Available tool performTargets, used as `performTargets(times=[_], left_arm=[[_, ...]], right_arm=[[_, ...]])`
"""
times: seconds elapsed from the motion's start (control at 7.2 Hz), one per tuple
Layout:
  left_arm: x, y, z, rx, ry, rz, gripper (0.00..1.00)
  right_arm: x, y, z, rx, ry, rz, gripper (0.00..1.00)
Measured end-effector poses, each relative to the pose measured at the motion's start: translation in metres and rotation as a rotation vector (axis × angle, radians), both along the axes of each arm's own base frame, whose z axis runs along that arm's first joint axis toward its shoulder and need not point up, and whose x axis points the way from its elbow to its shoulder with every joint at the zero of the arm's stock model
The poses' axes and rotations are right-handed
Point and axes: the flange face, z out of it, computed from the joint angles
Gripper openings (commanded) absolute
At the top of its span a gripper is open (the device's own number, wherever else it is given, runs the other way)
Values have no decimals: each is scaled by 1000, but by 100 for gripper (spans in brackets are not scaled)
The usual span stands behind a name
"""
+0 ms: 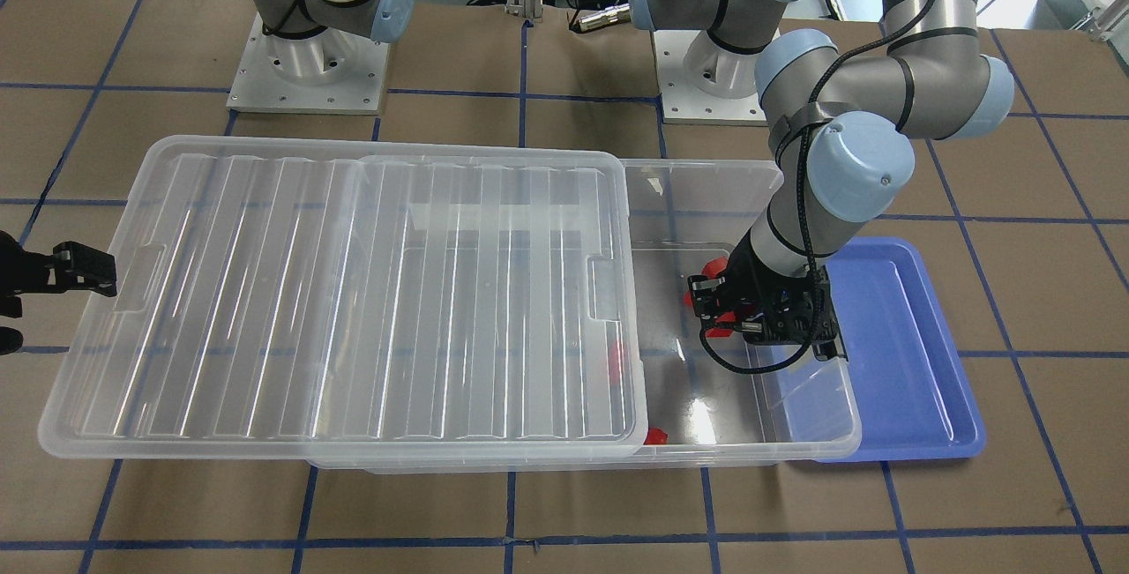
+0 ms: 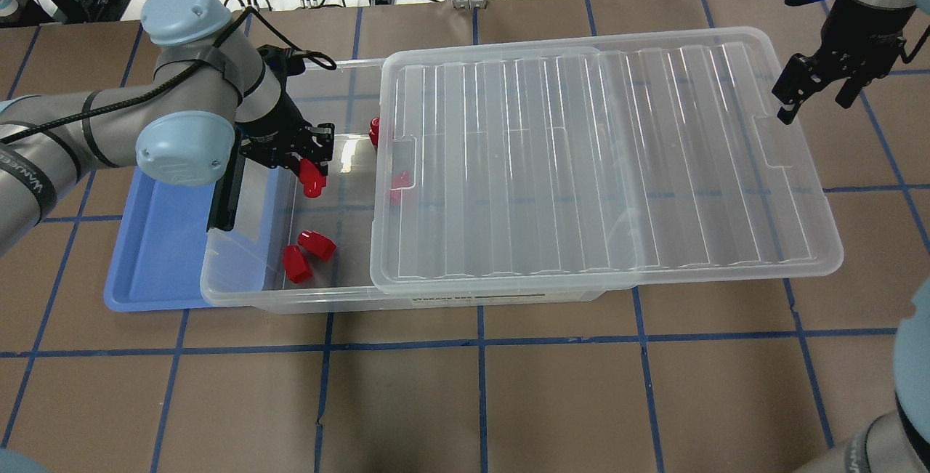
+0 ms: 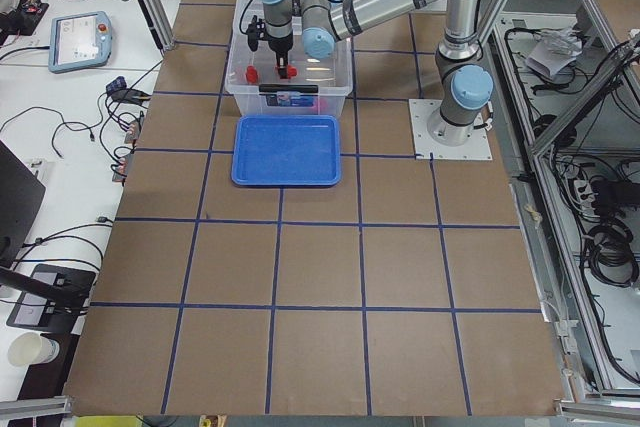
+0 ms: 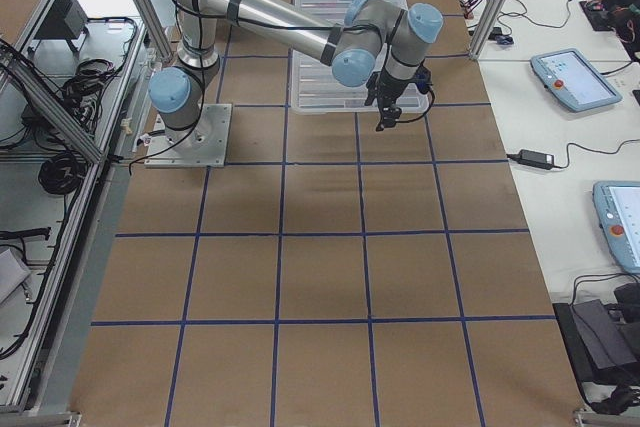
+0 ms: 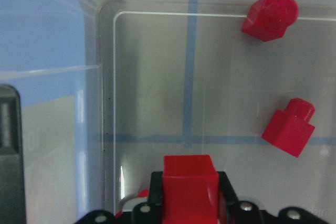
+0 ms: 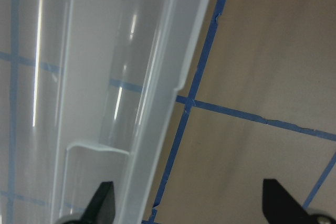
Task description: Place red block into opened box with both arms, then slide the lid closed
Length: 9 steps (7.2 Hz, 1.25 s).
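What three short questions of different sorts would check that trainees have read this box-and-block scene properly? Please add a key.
1. True or false: the left pincer is empty.
2. Which end of the box does the lid leave uncovered? A: the end toward the robot's left. B: the end toward the robot's right. C: neither end.
3. Fill in the gap: the right pincer, by the lid's far end, is ____ (open or shut).

Key
1. False. It is shut on a red block, held above the box's uncovered part.
2. A.
3. Open.
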Motion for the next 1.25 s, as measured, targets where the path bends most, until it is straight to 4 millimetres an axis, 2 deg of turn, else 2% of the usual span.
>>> performTargets(times=[0.28, 0.56, 0.69, 0.83, 0.97, 1.25], left_arm=[[-6, 0, -14, 6, -4, -12, 11], [-11, 1, -39, -12, -8, -20, 19], [-12, -1, -53, -46, -9, -22, 22], [-13, -2, -62, -72, -10, -24, 35], [-13, -3, -67, -82, -11, -25, 99], [-12, -4, -64, -92, -18, -22, 100]], right_arm=[[2, -2, 20, -35, 18, -51, 100], [6, -2, 50, -88, 41, -89, 100], [9, -2, 58, -103, 47, -100, 100], [10, -2, 61, -111, 50, -111, 100], [11, -1, 64, -116, 53, -118, 100], [11, 1, 67, -121, 57, -126, 100]])
